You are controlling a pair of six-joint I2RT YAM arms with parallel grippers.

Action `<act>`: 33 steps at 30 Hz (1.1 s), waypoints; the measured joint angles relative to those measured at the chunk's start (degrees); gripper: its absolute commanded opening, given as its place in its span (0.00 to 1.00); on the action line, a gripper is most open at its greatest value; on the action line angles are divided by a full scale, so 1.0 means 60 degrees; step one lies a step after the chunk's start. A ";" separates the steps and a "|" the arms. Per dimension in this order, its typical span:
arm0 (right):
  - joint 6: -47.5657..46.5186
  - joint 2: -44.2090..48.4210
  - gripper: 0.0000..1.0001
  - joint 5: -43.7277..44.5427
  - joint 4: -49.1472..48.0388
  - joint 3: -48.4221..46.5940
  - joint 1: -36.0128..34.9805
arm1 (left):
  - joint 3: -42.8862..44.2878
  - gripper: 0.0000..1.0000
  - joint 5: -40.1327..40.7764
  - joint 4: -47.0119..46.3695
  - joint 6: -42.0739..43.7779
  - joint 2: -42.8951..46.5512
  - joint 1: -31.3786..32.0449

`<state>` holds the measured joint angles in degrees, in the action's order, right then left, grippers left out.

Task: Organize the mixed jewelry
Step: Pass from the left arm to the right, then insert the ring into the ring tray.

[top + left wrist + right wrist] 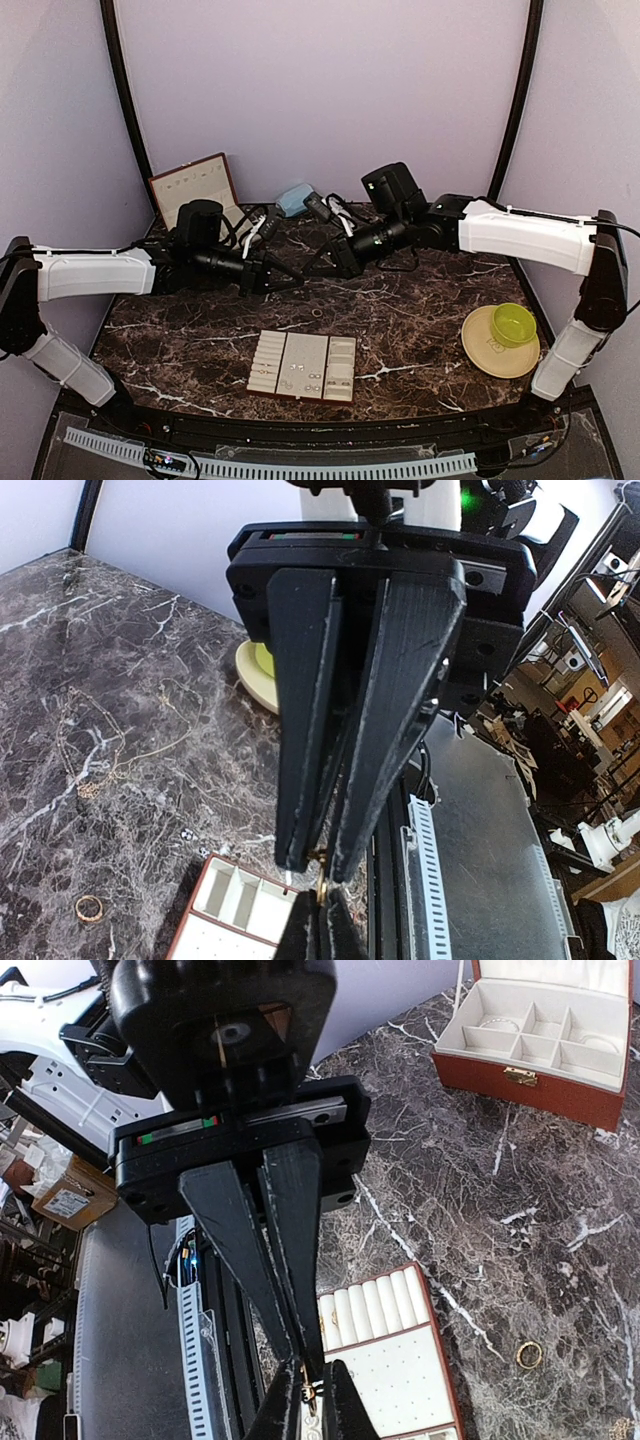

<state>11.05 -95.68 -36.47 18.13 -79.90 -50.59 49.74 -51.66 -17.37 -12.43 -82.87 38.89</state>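
Both arms meet in mid-air over the middle of the marble table [420, 300]. A small gold earring [322, 880] hangs between the two sets of fingertips. My left gripper [318, 868] is shut on its upper end. Tip to tip with the left gripper, my right gripper [305, 1358] is shut on the same earring [308, 1392]. From above, the left gripper [285, 282] and right gripper [318, 270] nearly touch. The cream-lined tray [345, 352] lies below, near the front edge. A loose gold ring [529, 1354] lies on the marble, and the left wrist view shows a ring [89, 908] and thin chain [90, 780].
An open red-brown box [195, 188] stands at the back left, its cream compartments [540, 1030] holding a few pieces. A yellow plate [485, 352] with a green cup [512, 323] sits at the right. A blue object [293, 198] lies against the back wall.
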 measured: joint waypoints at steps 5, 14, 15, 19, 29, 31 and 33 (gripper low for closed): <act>0.0029 0.0000 0.00 -0.0004 0.0022 0.0000 -0.0004 | 0.0000 0.00 0.0004 0.0055 0.0004 0.0000 0.0000; 0.0022 0.0000 0.00 0.0044 0.0015 0.0000 -0.0007 | 0.0004 0.41 0.0076 0.0058 0.0113 0.0000 0.0000; 0.0018 0.0000 0.00 0.0062 0.0015 0.0000 -0.0007 | 0.0004 0.47 0.0138 0.0084 0.0098 0.0000 0.0000; 0.0018 0.0040 0.00 0.0251 -0.0007 0.0029 -0.0007 | 0.0004 0.69 0.0517 0.0204 0.0219 0.0026 0.0000; -0.0197 0.0146 0.00 0.0860 0.0047 0.0266 -0.0007 | -0.0011 0.73 0.1920 0.0543 0.0710 0.1574 -0.0933; -0.0295 0.0146 0.00 0.1002 0.0113 0.0266 -0.0015 | 0.0000 0.73 0.2302 0.0688 0.0718 0.2124 -0.1632; -0.0386 0.0146 0.00 0.1169 0.0211 0.0266 -0.0069 | 0.0080 0.74 0.2623 0.0871 0.0710 0.2426 -0.2291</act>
<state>8.73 -94.80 -29.45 19.40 -78.30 -51.00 50.22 -35.92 -12.14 -8.16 -68.31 25.15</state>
